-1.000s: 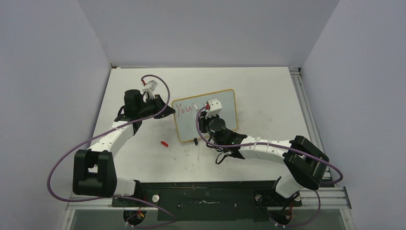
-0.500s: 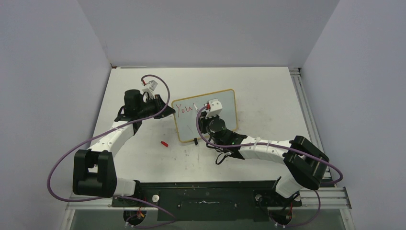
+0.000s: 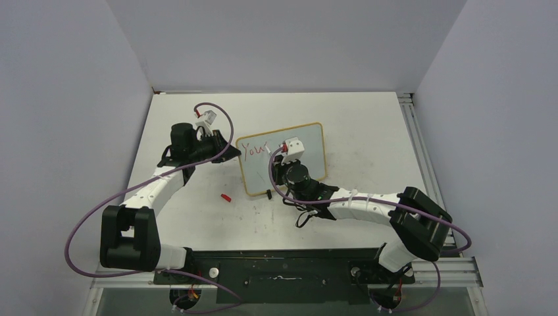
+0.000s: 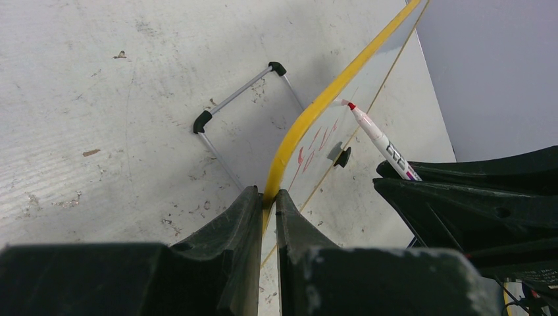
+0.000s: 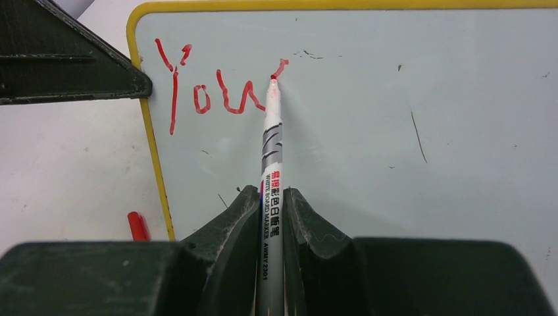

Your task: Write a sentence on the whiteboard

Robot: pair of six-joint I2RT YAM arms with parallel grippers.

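Marker tip on the apostrophe after "You"
My right gripper [image 5: 270, 197] pinches the marker [image 5: 271, 145], barrel pointing up the whiteboard [image 5: 408, 145]; the sentence [image 5: 210, 95] must run rightward from its tip, while my left gripper [image 4: 266, 197] clamps the whiteboard's left edge

Small red cap [image 3: 226, 197] on scuffed white tabletop [image 3: 368, 125]
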